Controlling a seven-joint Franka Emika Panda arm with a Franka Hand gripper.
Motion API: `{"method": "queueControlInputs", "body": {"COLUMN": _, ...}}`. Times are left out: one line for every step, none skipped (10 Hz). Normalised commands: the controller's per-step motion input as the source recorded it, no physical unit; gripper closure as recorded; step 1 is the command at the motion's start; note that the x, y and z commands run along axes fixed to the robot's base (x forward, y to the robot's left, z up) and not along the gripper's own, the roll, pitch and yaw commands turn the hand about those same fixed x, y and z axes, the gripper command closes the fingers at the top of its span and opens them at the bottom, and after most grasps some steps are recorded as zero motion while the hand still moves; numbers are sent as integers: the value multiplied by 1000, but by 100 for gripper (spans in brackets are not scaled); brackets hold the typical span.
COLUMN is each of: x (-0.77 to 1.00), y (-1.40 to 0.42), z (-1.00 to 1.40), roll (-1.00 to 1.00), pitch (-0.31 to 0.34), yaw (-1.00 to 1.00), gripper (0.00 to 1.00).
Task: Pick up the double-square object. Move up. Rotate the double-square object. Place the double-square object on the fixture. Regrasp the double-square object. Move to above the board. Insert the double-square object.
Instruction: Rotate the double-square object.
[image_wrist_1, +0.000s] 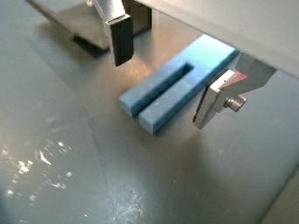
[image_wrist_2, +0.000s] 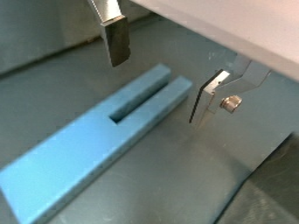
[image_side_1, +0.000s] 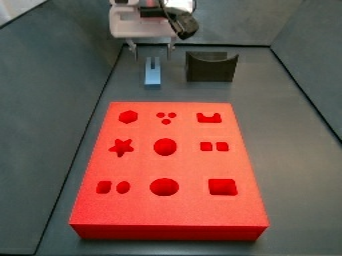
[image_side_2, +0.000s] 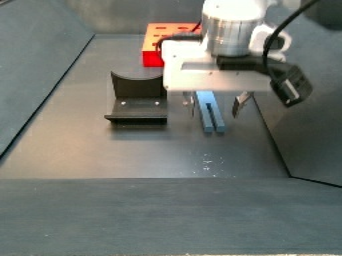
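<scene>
Fingers of my gripper spread wide, straddling the blue double-square object lying flat; bare floor surrounds it, fixture beside.

Plenty of bare grey floor around the slim blue-grey slotted bar. The silver two-finger gripper hangs wide open right over it, one finger either side with a gap. The dark notched block sits just beside, and the big red cutout slab close by.
</scene>
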Motion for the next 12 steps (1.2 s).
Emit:
{"method": "queueControlInputs", "body": {"x": -13, "y": 4, "z": 1000, "roll": 5, "pitch": 51, "yaw": -6, "gripper": 0}}
{"method": "queueControlInputs", "body": {"x": -14, "y": 6, "z": 1000, "roll": 10, "pitch": 62, "yaw": -9, "gripper": 0}}
{"method": "queueControlInputs", "body": {"x": -18, "y": 9, "z": 1000, "roll": 18, "pitch": 65, "yaw": -11, "gripper": 0}}
{"method": "queueControlInputs", "body": {"x": -23, "y": 11, "z": 1000, "roll": 26, "pitch": 66, "yaw": -15, "gripper": 0}}
{"method": "queueControlInputs", "body": {"x": -26, "y": 13, "z": 967, "roll": 34, "pitch": 69, "yaw": -17, "gripper": 0}}
{"method": "queueControlInputs", "body": {"x": -29, "y": 12, "z": 758, "roll": 45, "pitch": 66, "yaw": -20, "gripper": 0}}
{"method": "queueControlInputs", "body": {"x": -30, "y": 12, "z": 601, "roll": 52, "pitch": 65, "yaw": -19, "gripper": 0}}
{"method": "queueControlInputs", "body": {"x": 0, "y": 0, "z": 0, "roll": 0, "pitch": 0, "yaw": 1000, "gripper": 0}}
{"method": "queueControlInputs", "body": {"x": 0, "y": -5, "z": -161, "roll": 1, "pitch": 1, "yaw": 1000, "gripper": 0}}
{"method": "queueControlInputs", "body": {"x": 21, "y": -7, "z": -261, "roll": 1, "pitch": 0, "yaw": 1000, "gripper": 0}}
{"method": "queueControlInputs", "body": {"x": 49, "y": 2, "z": -171, "roll": 1, "pitch": -2, "yaw": 1000, "gripper": 0}}
{"method": "queueControlInputs", "body": {"x": 42, "y": -1, "z": -87, "roll": 1, "pitch": -2, "yaw": 1000, "gripper": 0}}
